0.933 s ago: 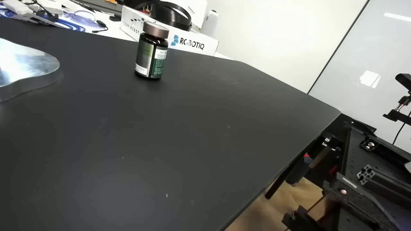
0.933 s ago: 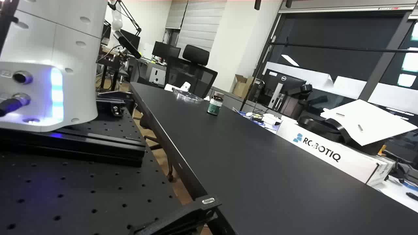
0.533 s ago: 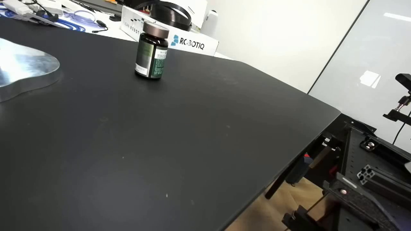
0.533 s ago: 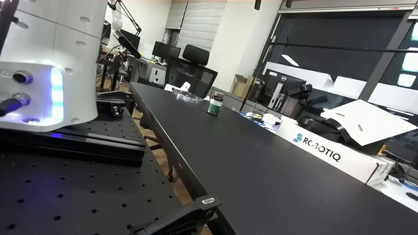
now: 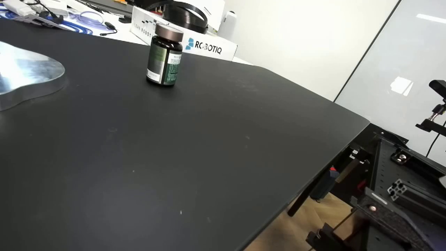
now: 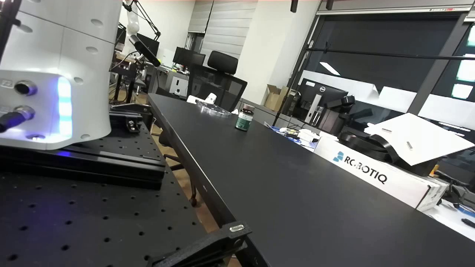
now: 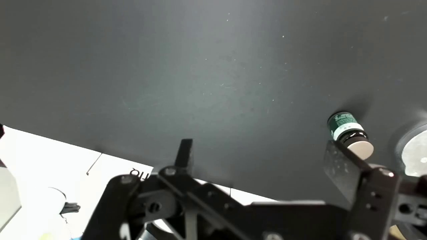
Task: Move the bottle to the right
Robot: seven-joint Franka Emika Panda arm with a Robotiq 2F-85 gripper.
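Observation:
The bottle is small, dark green and cylindrical, with a pale label band and a light brownish-silver cap. It stands upright on the dark table in both exterior views. In the wrist view it shows at the right, its cap partly behind the right finger. My gripper is open, with nothing between its fingers, above the table. The bottle lies outside the jaws, beyond the right finger. In an exterior view the two dark fingertips hang at the top edge, high above the table.
A shiny, wavy-edged object lies on the table near the bottle; it also shows in the wrist view. A white Robotiq box stands along the table's far edge, with cables beside it. The robot base stands beside the table.
The fingertips at the top of an exterior view have come very slightly lower and to the right in that picture. The bottle has not moved.

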